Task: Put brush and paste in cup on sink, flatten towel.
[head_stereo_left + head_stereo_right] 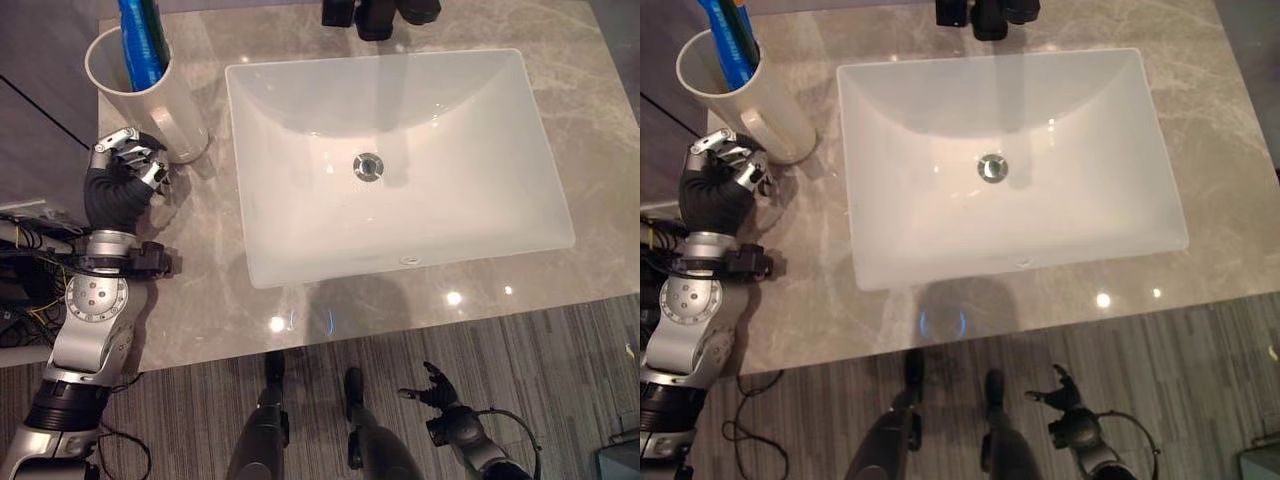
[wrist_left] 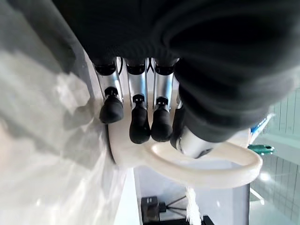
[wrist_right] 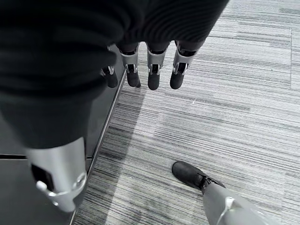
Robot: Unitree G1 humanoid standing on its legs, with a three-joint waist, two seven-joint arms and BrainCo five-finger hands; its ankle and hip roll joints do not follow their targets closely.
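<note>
Left eye view: left hand (image 1: pixel 128 165) is sitting at the cup (image 1: pixel 165 105) handle on the surface (image 1: pixel 210 300), fingers curling at it; the blue paste (image 1: pixel 140 40) is standing in the cup, next to the sink (image 1: pixel 400 160).

Right eye view: brush (image 1: pixel 743 20) w/ paste is in the cup. No towel visible.

Left wrist view: fingers (image 2: pixel 139 124) are curling beside the handle loop, not gripping.

Right wrist view: right hand (image 3: pixel 150 70) is hanging over the floor, fingers relaxed, apart.

Tip: keep cup upright, move slowly.

- Bright overhead light; small glare spots dot the polished countertop (image 1: pixel 420 300) near its front edge.
- The sink basin (image 1: pixel 400 160) is washed pale, a soft shadow along its back wall.
- Left wrist view: the cup handle (image 2: pixel 211 168) close up is blurred.
</note>
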